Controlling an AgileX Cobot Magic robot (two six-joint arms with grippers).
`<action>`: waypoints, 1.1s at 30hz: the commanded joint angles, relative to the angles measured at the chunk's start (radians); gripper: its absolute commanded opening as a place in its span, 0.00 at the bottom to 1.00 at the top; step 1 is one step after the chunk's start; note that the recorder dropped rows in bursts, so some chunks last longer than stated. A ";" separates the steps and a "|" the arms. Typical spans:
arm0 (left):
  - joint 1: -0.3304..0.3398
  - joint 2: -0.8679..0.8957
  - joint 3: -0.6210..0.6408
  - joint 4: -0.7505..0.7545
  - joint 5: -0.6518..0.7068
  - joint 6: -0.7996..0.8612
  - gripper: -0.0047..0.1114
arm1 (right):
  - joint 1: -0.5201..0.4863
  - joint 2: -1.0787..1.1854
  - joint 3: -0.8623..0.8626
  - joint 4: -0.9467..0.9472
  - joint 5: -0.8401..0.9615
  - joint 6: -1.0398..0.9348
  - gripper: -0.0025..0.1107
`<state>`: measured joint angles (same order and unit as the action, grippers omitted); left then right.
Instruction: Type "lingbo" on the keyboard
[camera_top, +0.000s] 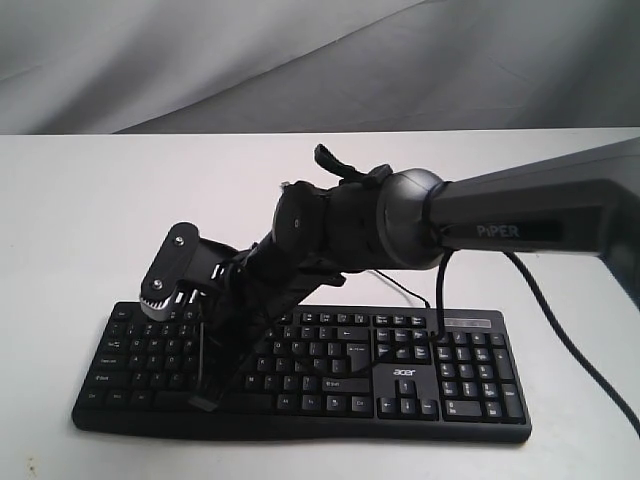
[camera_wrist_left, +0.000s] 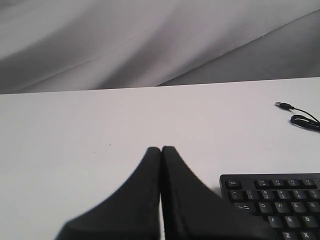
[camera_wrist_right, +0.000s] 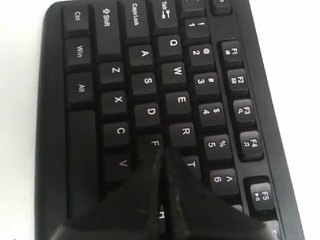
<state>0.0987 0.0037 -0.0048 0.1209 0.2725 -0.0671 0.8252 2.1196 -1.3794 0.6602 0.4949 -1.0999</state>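
The black keyboard (camera_top: 400, 380) lies on the white table (camera_top: 80, 200) with its acer logo facing the front. My right arm reaches across to its left half. My right gripper (camera_top: 205, 400) is shut and points down at the letter keys. In the right wrist view my right gripper (camera_wrist_right: 162, 150) has its tip by the F key (camera_wrist_right: 154, 143), with T beside it and H showing under the fingers; I cannot tell whether it touches a key. My left gripper (camera_wrist_left: 161, 148) is shut and empty over bare table, beside the keyboard (camera_wrist_left: 280, 200) corner with Esc.
The keyboard's thin USB cable (camera_wrist_left: 302, 120) lies loose on the table behind it, its plug (camera_wrist_left: 284, 105) free. A thick black arm cable (camera_top: 560, 330) hangs over the keyboard's right end. A grey cloth backdrop (camera_top: 300, 60) closes the far side.
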 joint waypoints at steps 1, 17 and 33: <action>0.001 -0.004 0.005 -0.004 -0.005 -0.002 0.04 | 0.004 0.010 -0.007 0.020 -0.011 -0.018 0.02; 0.001 -0.004 0.005 -0.004 -0.005 -0.002 0.04 | 0.004 0.043 -0.007 0.025 -0.017 -0.020 0.02; 0.001 -0.004 0.005 -0.004 -0.005 -0.002 0.04 | 0.004 -0.007 -0.007 -0.010 0.113 0.025 0.02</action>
<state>0.0987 0.0037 -0.0048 0.1209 0.2725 -0.0671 0.8252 2.1168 -1.3870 0.6590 0.5915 -1.0816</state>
